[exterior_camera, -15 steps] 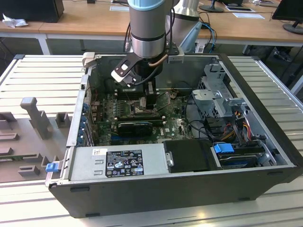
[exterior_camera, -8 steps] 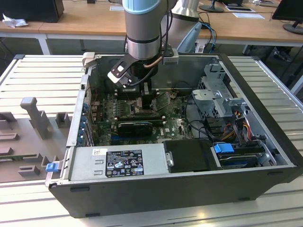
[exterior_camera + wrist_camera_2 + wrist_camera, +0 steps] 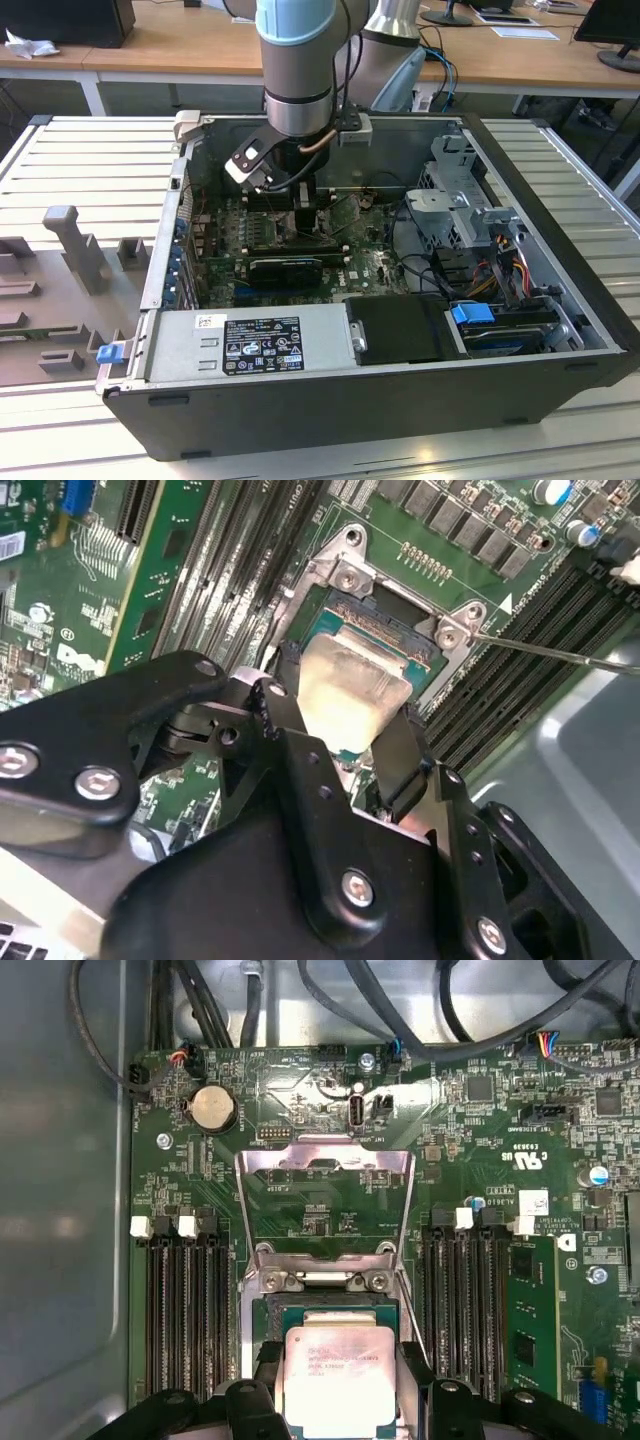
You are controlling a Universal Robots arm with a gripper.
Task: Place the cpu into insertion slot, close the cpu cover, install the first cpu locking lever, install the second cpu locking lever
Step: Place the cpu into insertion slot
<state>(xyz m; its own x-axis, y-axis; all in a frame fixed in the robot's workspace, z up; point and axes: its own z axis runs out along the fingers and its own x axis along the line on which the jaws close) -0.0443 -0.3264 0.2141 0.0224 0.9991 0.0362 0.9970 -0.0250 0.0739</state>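
In both wrist views my gripper (image 3: 340, 1385) (image 3: 345, 720) is shut on the cpu (image 3: 340, 1370) (image 3: 350, 690), a pale square chip with one black finger (image 3: 263, 1375) against each of two opposite edges. The chip hangs low over the insertion slot (image 3: 325, 1307) (image 3: 395, 615), covering most of it; whether it touches the slot I cannot tell. The cpu cover (image 3: 325, 1157), a silvery frame, stands swung open beyond the slot. A thin metal lever (image 3: 560, 655) sticks out from the slot's corner. In the exterior view the gripper (image 3: 300, 200) reaches down into the open computer case (image 3: 560, 300).
Long black memory slots (image 3: 185, 1310) (image 3: 465, 1310) flank the socket on both sides. Cables (image 3: 250, 1000) run along the board's far edge by the case wall. A black card (image 3: 285, 268), a power supply (image 3: 250, 340) and drive bays (image 3: 460, 200) crowd the case.
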